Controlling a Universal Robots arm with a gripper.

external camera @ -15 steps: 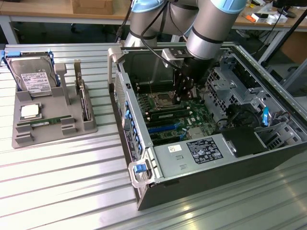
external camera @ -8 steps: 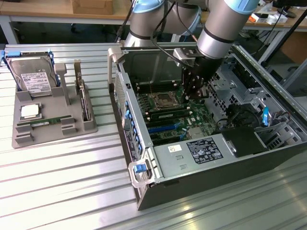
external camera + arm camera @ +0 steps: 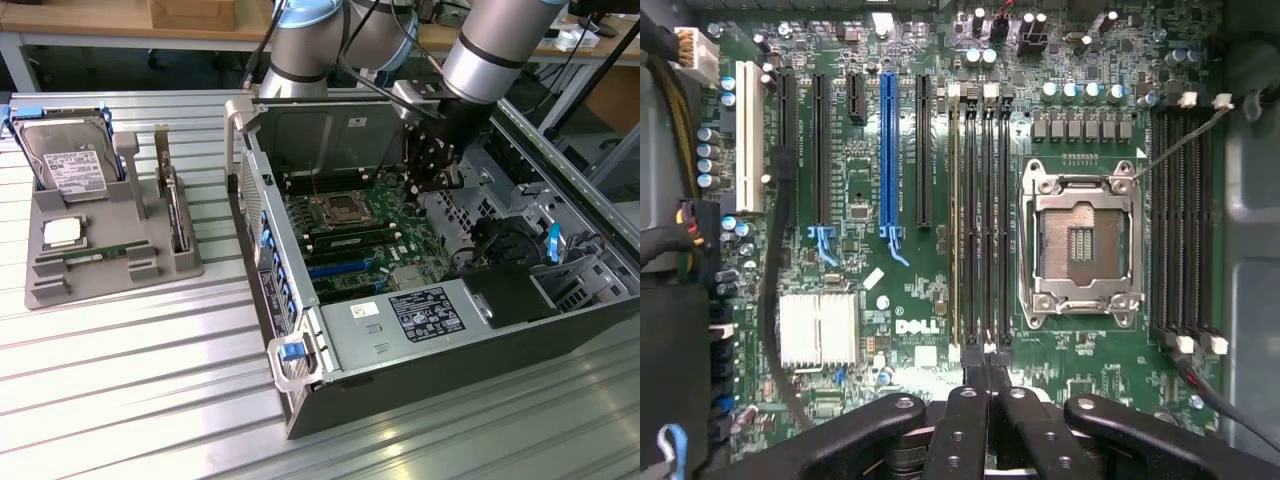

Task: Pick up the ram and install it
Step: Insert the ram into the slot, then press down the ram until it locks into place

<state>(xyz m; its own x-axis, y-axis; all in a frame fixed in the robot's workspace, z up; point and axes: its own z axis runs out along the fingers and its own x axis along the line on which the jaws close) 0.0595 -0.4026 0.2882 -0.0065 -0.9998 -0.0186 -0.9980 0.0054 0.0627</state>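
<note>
In the exterior view, the ram [image 3: 96, 255] lies flat in the grey holder [image 3: 180, 268] on the tabletop [image 3: 120, 400], at the exterior view's left. It sits just beside the square CPU chip [image 3: 62, 232], and the hard drive [image 3: 70, 165] stands behind them. The arm reaches into the open computer case [image 3: 420, 390]. Its pincer [image 3: 437, 170] hangs over the motherboard [image 3: 360, 225], well apart from the ram.

In the wrist view, the pincer [image 3: 987, 372] is clenched and grasps nothing. Its tips are over the near ends of the black memory slots [image 3: 980, 220], beside the open CPU socket [image 3: 1080, 245].
</note>
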